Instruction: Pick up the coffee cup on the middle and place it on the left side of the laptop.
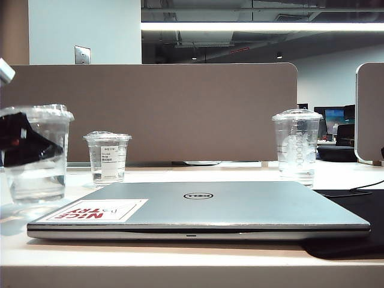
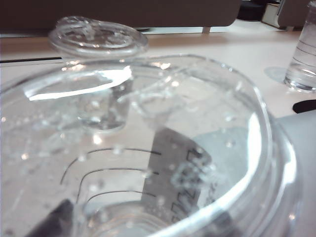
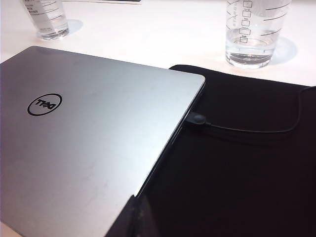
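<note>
Jaws of the left gripper (image 1: 29, 149) are still part open at the coffee cup (image 1: 37, 153): in the exterior view we see a dark finger (image 1: 18, 141) lying across the clear wall at the far left edge. In the left wrist view the same cup (image 2: 148, 148) fills nearly the whole picture, with its thin dark lines and rim close to the lens. The cup is upright, on the left side of the laptop (image 1: 240, 207), just beside the front left corner. We cannot tell whether its base rests on the table (image 1: 180, 258) or hangs just above it.

On the closed silver lid we read the round logo (image 1: 197, 195) and, near the cup, the white sticker (image 1: 96, 210) with red letters. Behind the laptop, toward the left, stands the shorter cup (image 1: 108, 157) with the white paper label. Toward the right stands the taller cup (image 1: 297, 147) with the domed lid, well apart from the other two. A black mat (image 1: 354, 210) lies under the laptop's right end, and a brown partition (image 1: 180, 108) closes the back of the table.

The right gripper's jaws are shut on nothing. Its wrist view looks down on the laptop's right corner, the mat, and a thin cable (image 3: 247, 130) plugged into the laptop's edge.
</note>
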